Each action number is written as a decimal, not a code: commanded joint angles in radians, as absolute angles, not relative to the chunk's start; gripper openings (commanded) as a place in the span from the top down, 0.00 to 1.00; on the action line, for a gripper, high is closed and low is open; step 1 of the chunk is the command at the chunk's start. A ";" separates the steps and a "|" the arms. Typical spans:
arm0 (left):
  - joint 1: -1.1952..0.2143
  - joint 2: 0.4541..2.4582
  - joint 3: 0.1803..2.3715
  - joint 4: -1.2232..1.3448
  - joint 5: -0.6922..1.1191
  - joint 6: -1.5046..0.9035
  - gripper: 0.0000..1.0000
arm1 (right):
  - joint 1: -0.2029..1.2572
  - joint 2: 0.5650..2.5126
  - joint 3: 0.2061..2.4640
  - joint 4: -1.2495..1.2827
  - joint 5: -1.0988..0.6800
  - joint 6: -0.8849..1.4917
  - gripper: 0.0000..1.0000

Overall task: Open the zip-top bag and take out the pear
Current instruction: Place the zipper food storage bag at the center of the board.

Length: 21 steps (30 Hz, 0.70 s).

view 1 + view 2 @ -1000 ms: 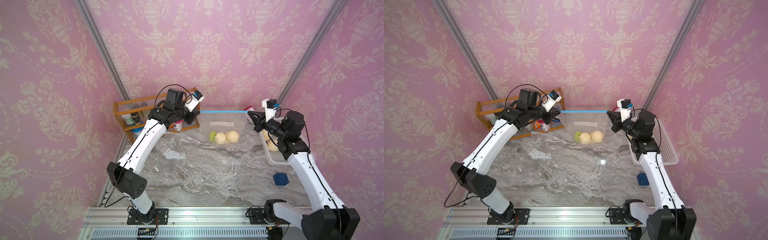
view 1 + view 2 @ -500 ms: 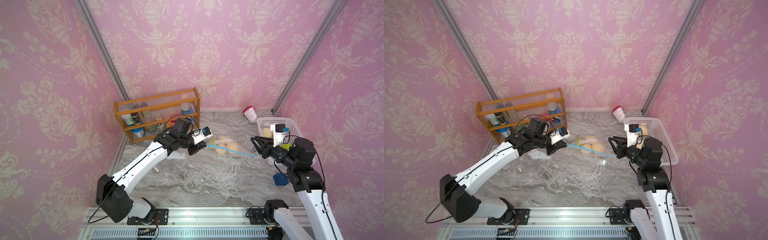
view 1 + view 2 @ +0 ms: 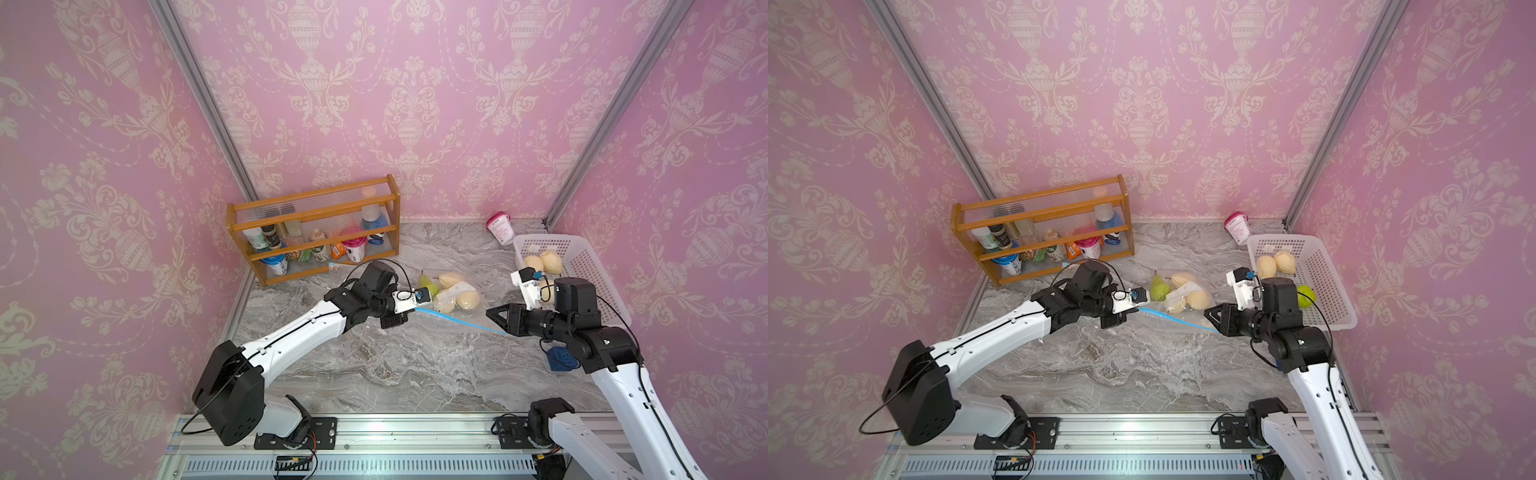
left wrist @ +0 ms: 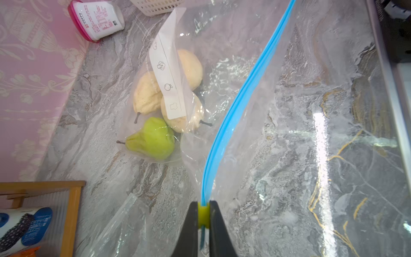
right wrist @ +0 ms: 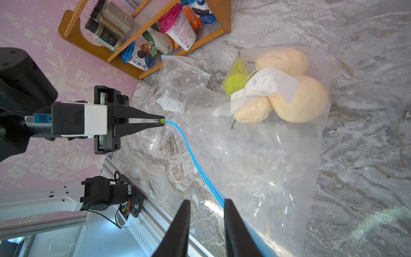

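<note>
Looking at the left gripper [image 4: 203,203], you see it pinching the yellow slider [image 4: 203,214] at one end of the blue zip edge [image 4: 242,89]; the right gripper [image 5: 206,201] stands with jaws apart at the other end. The green pear [image 4: 153,138] lies inside the zip-top bag [image 5: 266,166], and bare marble table [image 3: 395,374] spreads before the zip edge.

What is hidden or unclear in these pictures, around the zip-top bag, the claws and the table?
- Blue zip strip, left wrist view: its lips lie too close to tell whether sealed.
- Right claw, right wrist view: one finger covers the strip, so contact is unclear.
- Blue block, a top view: partly hidden by the right arm.
</note>
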State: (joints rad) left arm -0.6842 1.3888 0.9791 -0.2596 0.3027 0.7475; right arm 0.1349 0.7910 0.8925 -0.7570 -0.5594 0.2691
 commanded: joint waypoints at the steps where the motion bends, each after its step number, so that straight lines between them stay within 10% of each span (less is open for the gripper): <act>1: -0.681 1.359 0.929 0.020 0.128 0.944 1.00 | 0.175 0.829 0.861 -0.696 -0.510 0.182 0.70; 16: -0.480 1.517 1.053 0.251 0.312 0.992 0.98 | 0.473 1.216 0.895 -0.350 -0.498 0.294 0.74; 21: -0.472 1.530 1.038 0.279 0.322 0.889 0.84 | 0.505 1.230 0.928 -0.283 -0.486 0.328 0.68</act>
State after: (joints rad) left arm -0.4805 1.5188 1.0275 0.2409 0.2806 0.9493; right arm 0.5053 1.2541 0.8768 -0.3626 -0.5064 0.2947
